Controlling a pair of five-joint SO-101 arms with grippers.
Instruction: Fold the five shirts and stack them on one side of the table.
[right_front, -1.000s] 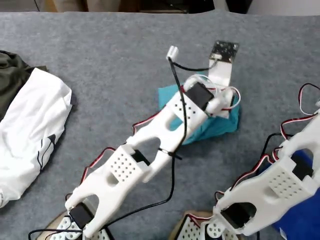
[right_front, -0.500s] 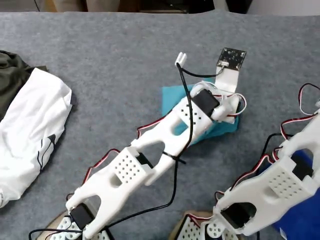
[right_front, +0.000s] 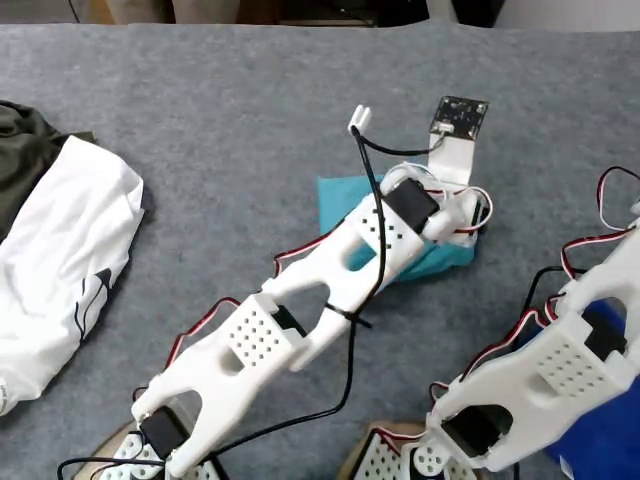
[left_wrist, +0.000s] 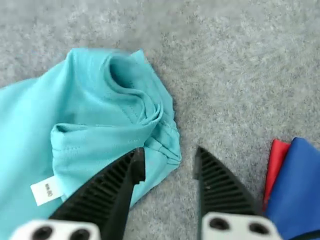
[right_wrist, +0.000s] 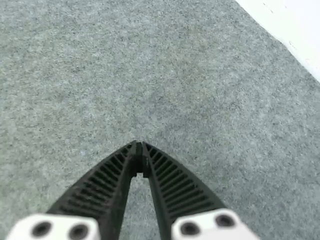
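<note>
Grey table (right_front: 200, 120): teal shirt (right_front: 335, 195), white shirt (right_front: 70, 240), dark shirt (right_front: 20, 140)

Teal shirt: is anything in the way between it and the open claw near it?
No, nothing visible stands between them. The left gripper is open right at the teal shirt's bunched corner, one finger over the fabric and the other over the bare grey table.

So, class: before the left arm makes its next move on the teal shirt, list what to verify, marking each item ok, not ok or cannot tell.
1. Left gripper open: ok.
2. Teal shirt corner in line with the gap between its fingers: ok.
3. Fingers down at cloth level: cannot tell.
4. Teal shirt folded flat: not ok, bunched.
5. Right gripper shut over bare table, clear of the work: ok.
</note>
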